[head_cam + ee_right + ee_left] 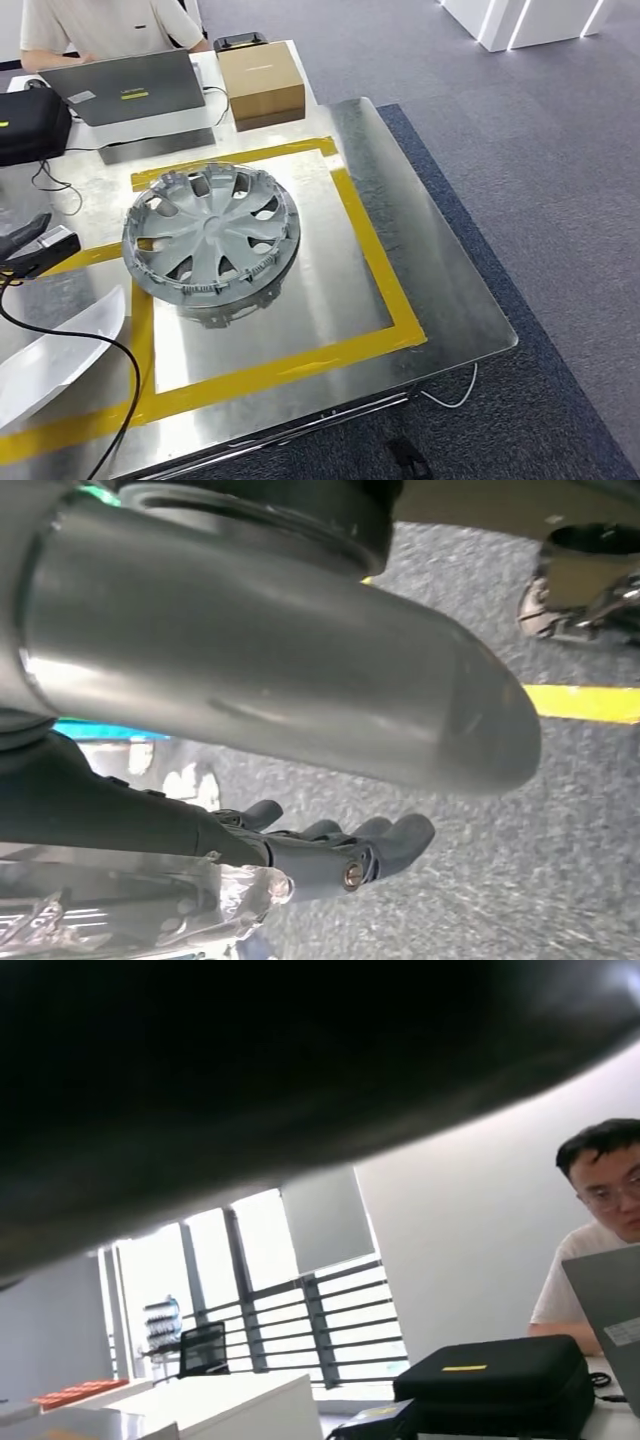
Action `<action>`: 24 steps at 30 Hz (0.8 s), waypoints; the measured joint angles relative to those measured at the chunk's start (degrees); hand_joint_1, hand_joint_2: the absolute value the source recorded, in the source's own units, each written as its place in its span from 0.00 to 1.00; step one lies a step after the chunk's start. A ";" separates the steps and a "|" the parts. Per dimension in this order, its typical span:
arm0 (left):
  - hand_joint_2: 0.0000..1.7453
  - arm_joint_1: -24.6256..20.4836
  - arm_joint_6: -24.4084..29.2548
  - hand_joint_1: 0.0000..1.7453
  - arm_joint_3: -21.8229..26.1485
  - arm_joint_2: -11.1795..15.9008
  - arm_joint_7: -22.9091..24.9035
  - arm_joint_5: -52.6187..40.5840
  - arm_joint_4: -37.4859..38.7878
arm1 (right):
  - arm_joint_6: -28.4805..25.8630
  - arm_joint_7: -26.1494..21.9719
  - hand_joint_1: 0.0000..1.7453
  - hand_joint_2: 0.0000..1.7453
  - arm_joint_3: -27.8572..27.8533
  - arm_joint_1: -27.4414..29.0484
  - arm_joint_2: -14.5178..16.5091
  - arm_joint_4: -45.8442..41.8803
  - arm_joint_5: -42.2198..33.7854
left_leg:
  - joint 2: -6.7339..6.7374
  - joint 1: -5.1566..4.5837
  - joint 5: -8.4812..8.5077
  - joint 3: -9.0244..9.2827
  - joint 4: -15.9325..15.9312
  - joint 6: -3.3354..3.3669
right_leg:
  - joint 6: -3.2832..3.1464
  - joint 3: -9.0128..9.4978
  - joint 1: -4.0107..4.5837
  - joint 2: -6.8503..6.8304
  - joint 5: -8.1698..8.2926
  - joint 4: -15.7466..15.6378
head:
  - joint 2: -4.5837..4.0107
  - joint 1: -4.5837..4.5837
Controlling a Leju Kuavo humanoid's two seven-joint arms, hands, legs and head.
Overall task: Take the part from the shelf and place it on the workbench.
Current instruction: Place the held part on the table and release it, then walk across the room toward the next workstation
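Note:
The part, a silver-grey wheel cover (pixel 210 235), lies flat on the steel workbench (pixel 340 290), inside the rectangle of yellow tape (pixel 381 275), toward its far left corner. My left hand (pixel 26 245) shows at the head view's left edge, well apart from the cover, with a dark finger stretched out and nothing in it. In the right wrist view my right hand (pixel 340 852) hangs beside a silver arm tube over grey carpet, its dark fingers held out straight and empty. A dark blurred mass hides the upper half of the left wrist view.
At the bench's far side a person (pixel 98 25) sits behind a grey laptop (pixel 124 88), between a brown box (pixel 260 82) and a black case (pixel 30 125). A white curved shell (pixel 53 350) and a black cable (pixel 124 350) lie at the near left. Grey carpet (pixel 528 180) lies to the right.

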 joint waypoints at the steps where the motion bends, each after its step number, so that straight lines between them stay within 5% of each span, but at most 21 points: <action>1: 0.00 0.09 -0.01 0.00 0.04 0.17 0.00 0.00 0.04 | 0.02 0.05 0.00 0.00 0.00 -0.05 0.04 -0.01 0.00 | -0.14 0.13 0.07 -0.09 -0.11 -0.38 | -0.25 0.15 0.01 -0.69 0.14 -0.22 | 0.00 0.02; 3: 0.00 -0.14 -0.07 0.00 0.14 0.49 0.02 0.00 0.11 | 0.07 0.21 0.00 0.00 0.00 -0.10 0.13 -0.02 0.01 | 2.42 -0.10 -1.16 -1.01 1.65 -0.98 | -0.87 0.57 -0.14 -2.20 0.41 -0.89 | 0.00 -0.48; 5: 0.00 -0.49 -0.38 0.00 0.09 0.48 0.04 -0.02 0.21 | 0.15 0.25 0.00 0.00 0.00 0.00 0.16 -0.02 0.00 | 6.22 -0.29 -4.37 -3.90 7.59 -1.45 | -1.25 0.84 -0.08 -3.82 0.43 -1.21 | 0.00 -1.08; 7: 0.00 -0.36 -0.94 0.00 -0.07 0.24 0.05 -0.09 0.34 | 0.21 0.31 0.00 0.00 0.00 0.17 0.16 -0.01 0.01 | 7.43 -0.16 -6.63 -6.95 13.72 -1.77 | -1.34 0.88 0.00 -5.52 0.29 -1.19 | 0.00 -1.21; 8: 0.00 -0.23 -1.20 0.00 -0.13 0.16 0.07 -0.13 0.40 | 0.23 0.38 0.00 0.00 0.00 0.22 0.16 0.00 0.01 | 7.60 -0.12 -6.36 -7.37 14.53 -1.86 | -1.33 0.88 0.00 -6.39 0.19 -1.15 | 0.00 -1.25; 10: 0.00 -0.19 -1.51 0.00 -0.19 0.19 0.15 -0.18 0.46 | 0.27 0.53 0.00 0.00 0.00 0.22 0.17 0.01 0.02 | 8.47 -0.10 -3.28 -4.93 10.10 -1.92 | -1.13 1.01 -0.01 -8.02 -0.07 -1.04 | 0.00 -1.25; 12: 0.00 -0.38 -1.71 0.00 -0.23 0.23 0.23 -0.18 0.46 | 0.29 0.53 0.00 0.00 0.00 0.15 0.17 0.01 0.02 | 11.30 -0.35 -0.55 -0.98 2.99 -1.72 | -0.61 1.26 0.32 -9.38 -0.53 -0.77 | 0.00 -1.33; 14: 0.00 -0.40 -1.83 0.00 -0.29 0.17 0.31 -0.19 0.46 | 0.28 0.52 0.00 0.00 0.00 0.14 0.16 0.01 0.02 | 12.62 -0.64 -0.13 0.60 -0.02 -0.97 | -0.06 1.62 0.81 -10.59 -0.96 -0.68 | 0.00 -1.18; 16: 0.00 -0.14 -1.89 0.00 -0.32 0.14 0.43 -0.20 0.45 | 0.27 0.52 0.00 0.00 0.00 0.12 0.16 0.00 0.02 | 11.10 -0.67 -0.18 0.56 -0.15 -0.05 | 0.43 2.07 0.87 -11.74 -1.30 -0.89 | 0.00 -0.99; 17: 0.00 -0.07 -1.90 0.00 -0.32 0.17 0.49 -0.19 0.43 | 0.26 0.52 0.00 0.00 -0.01 0.08 0.16 -0.01 0.02 | 10.37 -0.57 -0.14 0.58 -0.20 0.30 | 0.77 2.04 0.75 -11.21 -1.75 -0.59 | 0.00 -0.94; 20: 0.00 -0.13 -1.91 0.00 -0.36 0.04 0.64 -0.19 0.37 | 0.24 0.43 0.00 0.00 -0.02 0.12 0.16 0.00 0.02 | 8.36 -0.28 0.02 0.59 -0.27 1.21 | 1.51 -1.36 0.38 -6.40 -5.98 7.02 | 0.00 -0.57; 22: 0.00 0.02 -1.96 0.00 -0.42 -0.21 0.66 -0.19 0.37 | 0.25 0.36 0.00 0.00 -0.02 0.34 0.16 0.01 0.02 | 6.87 -0.38 0.01 0.57 -0.26 1.46 | 1.52 -5.28 0.39 -5.05 -8.80 14.67 | 0.00 -0.46; 24: 0.00 0.15 -1.99 0.00 -0.51 -0.34 0.66 -0.19 0.37 | 0.25 0.39 0.00 0.00 -0.02 0.48 0.16 0.01 0.02 | 5.16 -0.50 0.00 0.59 -0.23 1.50 | 1.24 -6.38 0.41 -4.76 -7.63 15.52 | 0.00 -0.45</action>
